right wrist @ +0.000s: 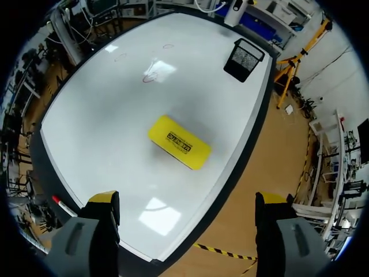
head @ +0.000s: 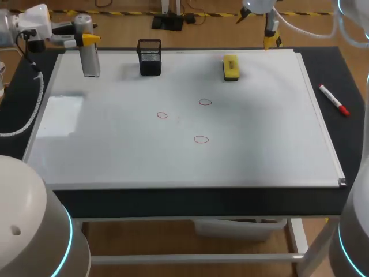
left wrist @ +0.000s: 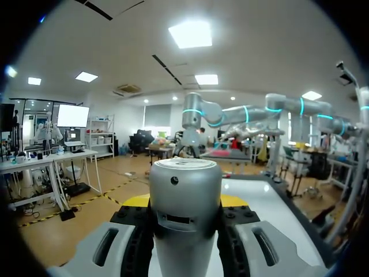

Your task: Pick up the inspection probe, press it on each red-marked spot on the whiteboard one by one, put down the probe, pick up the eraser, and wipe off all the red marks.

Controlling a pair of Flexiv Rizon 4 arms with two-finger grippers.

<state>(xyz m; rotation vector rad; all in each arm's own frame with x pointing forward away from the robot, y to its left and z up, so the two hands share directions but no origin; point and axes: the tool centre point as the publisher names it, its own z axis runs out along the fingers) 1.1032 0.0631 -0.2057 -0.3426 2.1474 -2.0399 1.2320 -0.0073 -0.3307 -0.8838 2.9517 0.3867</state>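
At the far left corner of the whiteboard (head: 115,156), the left gripper (left wrist: 185,208) is clamped on the inspection probe (head: 90,60), its dark pads pressing the silver cylinder from both sides. The probe stands upright with its flat cap pointing up, a hold that should let it be pushed straight down onto a spot. I cannot tell whether its lower end rests on the board or hangs just above it. The three red marks (head: 200,139) lie near the middle of the board, well apart from the probe, so I judge the pressing not yet begun, with the right gripper's move to the eraser likely to be the next step. The right gripper (right wrist: 187,202) hovers over the far edge with its fingers spread wide and nothing between them. The yellow eraser (right wrist: 179,150) lies flat on the board just ahead of it, probably so the wiping can start once the probe is set down. A black mesh holder (head: 150,56) stands between probe and eraser, and a red-capped marker (head: 334,100) lies on the dark table (head: 351,144) beside the board's right edge.
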